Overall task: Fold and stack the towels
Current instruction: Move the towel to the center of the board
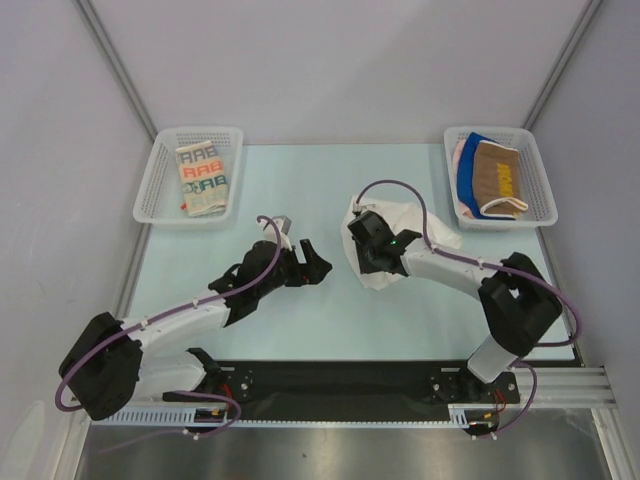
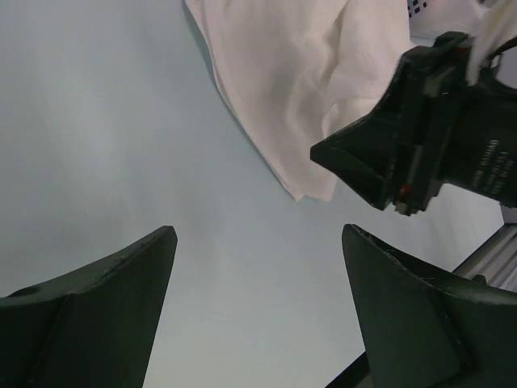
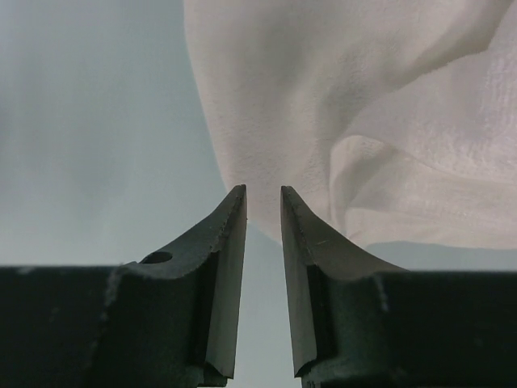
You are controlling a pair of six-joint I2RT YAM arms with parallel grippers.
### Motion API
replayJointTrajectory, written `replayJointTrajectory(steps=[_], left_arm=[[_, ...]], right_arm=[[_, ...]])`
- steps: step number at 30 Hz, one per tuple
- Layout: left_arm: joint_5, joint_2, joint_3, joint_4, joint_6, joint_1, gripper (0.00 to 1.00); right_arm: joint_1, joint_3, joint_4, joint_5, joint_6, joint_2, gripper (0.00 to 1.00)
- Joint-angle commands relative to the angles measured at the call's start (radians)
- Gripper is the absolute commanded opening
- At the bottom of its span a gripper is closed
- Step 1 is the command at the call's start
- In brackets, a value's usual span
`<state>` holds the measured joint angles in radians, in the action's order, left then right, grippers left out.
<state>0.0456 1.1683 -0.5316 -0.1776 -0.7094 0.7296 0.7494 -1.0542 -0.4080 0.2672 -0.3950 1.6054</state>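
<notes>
A crumpled plain white towel lies on the table right of centre. My right gripper hangs over its left part, and in the right wrist view its jaws stand a narrow gap apart with nothing between them, the white towel just beyond the tips. My left gripper is left of the towel, wide open and empty over bare table, with the white towel ahead of it. A folded cream lettered towel lies in the left basket. Brown, blue and pink towels fill the right basket.
A white mesh basket stands at the back left and another at the back right. The right arm's black wrist shows close in the left wrist view. A black rail runs along the near edge.
</notes>
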Motion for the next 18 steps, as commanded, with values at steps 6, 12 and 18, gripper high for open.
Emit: replayJointTrajectory(steps=[6, 12, 18], left_arm=[[0.002, -0.042, -0.007, -0.056, -0.021, 0.007, 0.89], [-0.009, -0.032, -0.001, -0.063, -0.016, 0.008, 0.89], [-0.018, -0.004, -0.001, -0.082, -0.027, 0.01, 0.89]], right_arm=[[-0.021, -0.017, -0.001, 0.107, -0.004, 0.083, 0.31], [-0.007, 0.031, -0.025, 0.184, -0.013, 0.041, 0.35], [-0.009, 0.045, -0.046, 0.225, -0.015, 0.059, 0.39]])
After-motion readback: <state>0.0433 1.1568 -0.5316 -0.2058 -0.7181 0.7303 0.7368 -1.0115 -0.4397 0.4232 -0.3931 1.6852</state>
